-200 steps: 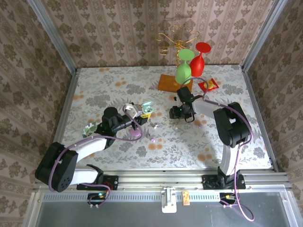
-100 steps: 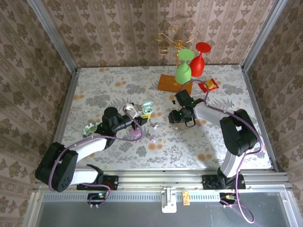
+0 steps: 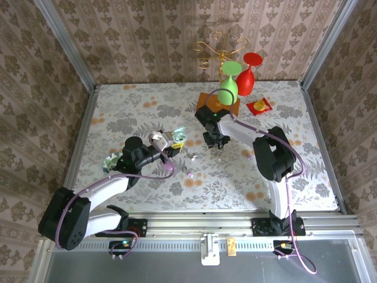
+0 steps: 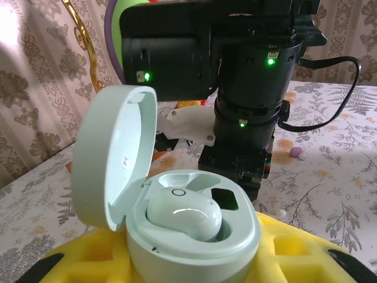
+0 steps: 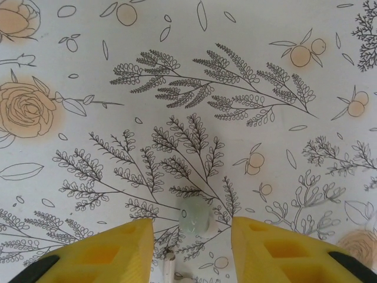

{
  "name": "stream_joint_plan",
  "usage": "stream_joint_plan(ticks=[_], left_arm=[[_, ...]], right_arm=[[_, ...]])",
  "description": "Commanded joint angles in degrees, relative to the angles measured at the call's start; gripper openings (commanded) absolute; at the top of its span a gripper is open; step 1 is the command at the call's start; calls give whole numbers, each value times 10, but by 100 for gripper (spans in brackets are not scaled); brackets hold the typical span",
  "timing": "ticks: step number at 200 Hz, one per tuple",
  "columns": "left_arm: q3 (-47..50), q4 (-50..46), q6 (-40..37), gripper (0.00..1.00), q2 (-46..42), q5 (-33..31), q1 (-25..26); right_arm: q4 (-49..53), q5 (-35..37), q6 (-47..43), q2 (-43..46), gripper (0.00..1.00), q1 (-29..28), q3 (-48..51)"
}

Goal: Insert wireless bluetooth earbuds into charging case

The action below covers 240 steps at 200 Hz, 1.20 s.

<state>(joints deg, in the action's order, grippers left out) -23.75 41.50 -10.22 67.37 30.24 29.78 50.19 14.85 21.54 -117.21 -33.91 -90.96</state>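
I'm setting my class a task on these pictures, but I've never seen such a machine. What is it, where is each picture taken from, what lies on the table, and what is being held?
These are two robot arms bolted at the near edge of a table, each ending in a two-finger gripper with yellow fingers. One picture looks down from above; the other two come from cameras on the wrists. The left gripper holds a mint-green charging case, lid open, with a seated earbud inside. The right gripper is open just above the table, with a loose earbud lying between its fingers, not gripped. Further back are a green glass, a red glass and a red packet.
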Motion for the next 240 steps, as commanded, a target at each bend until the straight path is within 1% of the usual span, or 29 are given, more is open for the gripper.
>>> stream_joint_plan(ticks=[1, 31, 107, 209, 240], left_arm=[[9, -10, -15, 24, -10, -2, -5], [12, -6, -14, 23, -12, -2, -6], [7, 7, -11, 23, 6, 5, -6], [2, 5, -11, 24, 14, 9, -7], [2, 7, -11, 23, 15, 8, -7]], right_arm=[[90, 57, 44, -28, 38, -13, -41], [122, 69, 52, -60, 37, -17, -70], [133, 68, 48, -98, 34, -25, -106], [132, 69, 46, -134, 28, -26, -110], [138, 77, 45, -136, 23, -26, -108]])
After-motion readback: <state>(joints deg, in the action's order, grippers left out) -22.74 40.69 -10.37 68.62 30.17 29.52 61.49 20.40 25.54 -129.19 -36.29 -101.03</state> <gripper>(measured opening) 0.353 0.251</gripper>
